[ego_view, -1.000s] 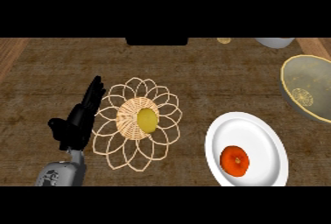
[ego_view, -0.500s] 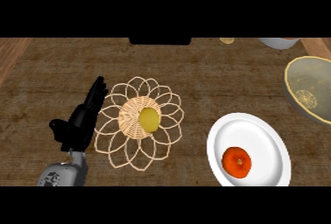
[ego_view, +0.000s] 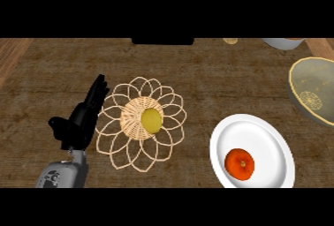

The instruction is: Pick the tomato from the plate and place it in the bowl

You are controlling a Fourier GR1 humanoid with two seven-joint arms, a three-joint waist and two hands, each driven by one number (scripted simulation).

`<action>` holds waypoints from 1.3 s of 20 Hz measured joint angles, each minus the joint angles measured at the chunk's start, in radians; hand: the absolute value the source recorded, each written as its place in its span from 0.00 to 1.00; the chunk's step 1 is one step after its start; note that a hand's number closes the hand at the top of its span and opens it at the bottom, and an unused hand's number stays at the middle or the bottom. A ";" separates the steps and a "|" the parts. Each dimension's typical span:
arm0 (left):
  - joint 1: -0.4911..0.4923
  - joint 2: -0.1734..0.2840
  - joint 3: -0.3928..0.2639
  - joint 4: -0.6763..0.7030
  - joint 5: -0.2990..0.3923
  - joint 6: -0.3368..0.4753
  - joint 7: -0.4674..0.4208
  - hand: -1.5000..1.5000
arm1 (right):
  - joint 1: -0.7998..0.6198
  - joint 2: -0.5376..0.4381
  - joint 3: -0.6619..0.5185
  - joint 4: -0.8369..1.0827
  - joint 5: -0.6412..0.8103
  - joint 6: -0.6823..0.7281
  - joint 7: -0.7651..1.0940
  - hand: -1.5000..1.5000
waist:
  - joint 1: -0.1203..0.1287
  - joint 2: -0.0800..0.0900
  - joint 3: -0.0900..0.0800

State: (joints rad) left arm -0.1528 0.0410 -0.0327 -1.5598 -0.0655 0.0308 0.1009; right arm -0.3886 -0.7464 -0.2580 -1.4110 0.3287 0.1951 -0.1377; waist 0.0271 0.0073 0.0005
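Note:
A red-orange tomato lies on the white plate at the lower right of the counter. The olive-green bowl sits at the right edge, partly cut off by the frame. My left hand rests at the left, open with its fingers straight and pointing up, far from the plate and beside a wicker trivet. My right hand does not show in the head view.
A flower-shaped wicker trivet lies at the centre with a yellow lemon on it. A white cup and a small tan object stand at the back edge. A dark block sits at the top centre.
The whole view has drifted slightly, so plate and tomato sit a little lower and further right in the frame. The left hand has kept its pose.

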 measured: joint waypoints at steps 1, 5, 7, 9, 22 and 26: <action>0.005 -0.002 -0.003 0.001 -0.003 0.002 -0.006 0.50 | -0.013 0.007 0.008 0.058 0.026 -0.024 -0.038 1.00 | 0.000 0.000 0.000; 0.005 -0.014 -0.013 0.032 -0.016 0.010 -0.037 0.50 | -0.104 0.005 0.028 0.303 0.112 -0.091 -0.170 1.00 | 0.003 0.002 0.001; -0.011 -0.005 0.002 0.053 -0.007 0.001 -0.043 0.50 | -0.149 -0.002 0.030 0.417 0.139 -0.104 -0.222 1.00 | 0.000 0.002 0.001; -0.010 -0.004 0.001 0.045 -0.008 0.000 -0.036 0.50 | -0.166 0.002 0.034 0.528 0.166 -0.134 -0.289 1.00 | 0.002 0.002 0.001; -0.016 -0.028 -0.024 0.040 -0.024 0.023 -0.036 0.50 | -0.327 -0.012 0.001 1.009 0.146 0.059 -0.585 0.00 | 0.014 0.008 0.003; 0.000 -0.019 -0.021 0.029 -0.017 0.016 -0.036 0.50 | -0.365 -0.034 -0.066 1.066 0.082 0.106 -0.651 0.00 | 0.009 0.005 0.003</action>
State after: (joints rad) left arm -0.1525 0.0223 -0.0534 -1.5308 -0.0827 0.0472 0.0650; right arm -0.7540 -0.7799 -0.3241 -0.3448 0.4110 0.3008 -0.7883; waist 0.0363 0.0127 0.0034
